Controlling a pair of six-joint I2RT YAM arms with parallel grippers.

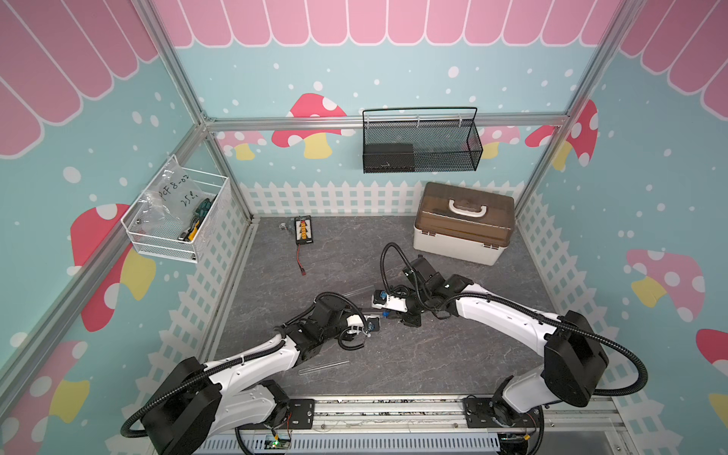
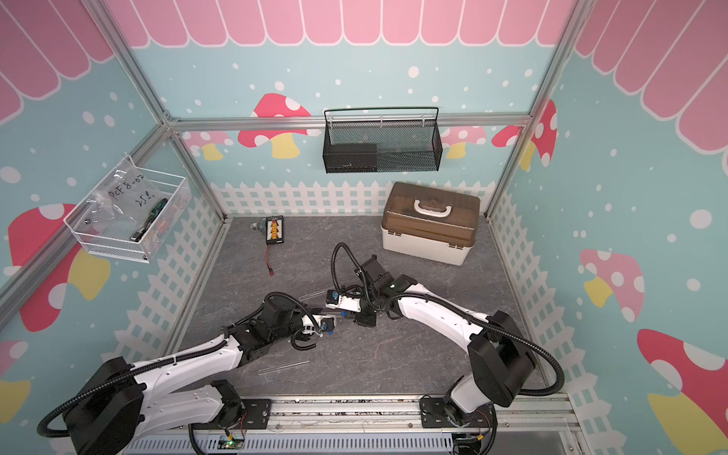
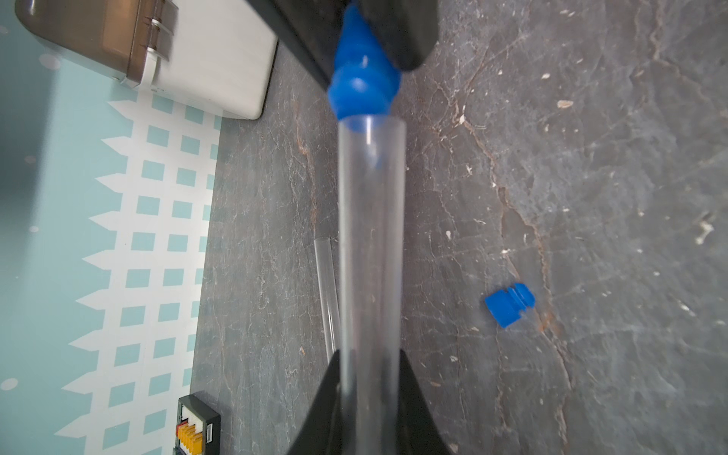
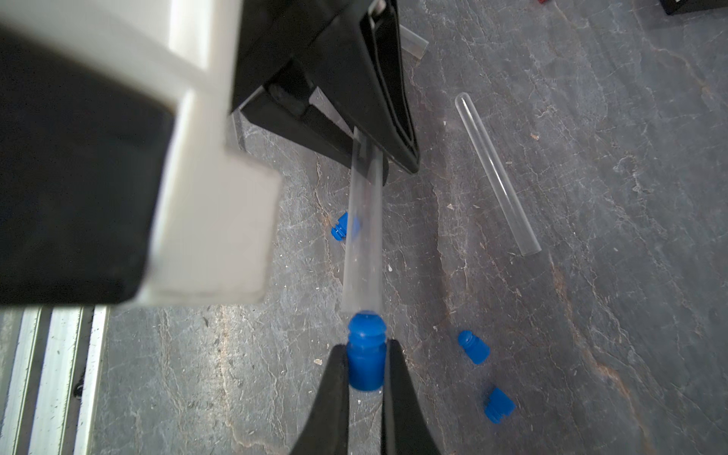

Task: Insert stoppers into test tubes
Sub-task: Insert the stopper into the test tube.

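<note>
Well in front of the box (image 2: 429,230), the left gripper (image 2: 321,314) holds a tube (image 2: 331,313) up to the stopper (image 2: 343,314) in the right gripper (image 2: 350,314).

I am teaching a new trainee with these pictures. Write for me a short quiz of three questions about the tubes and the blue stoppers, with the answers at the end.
1. True or false: the left gripper has its jaws shut on a clear test tube.
2. Choose one. The blue stopper held in the right gripper is: A) pushed fully into the tube; B) at the tube's open mouth; C) far away from the tube.
3. Count: in the right wrist view, how many loose stoppers lie on the table?
Key: 1 true; 2 B; 3 three.
</note>
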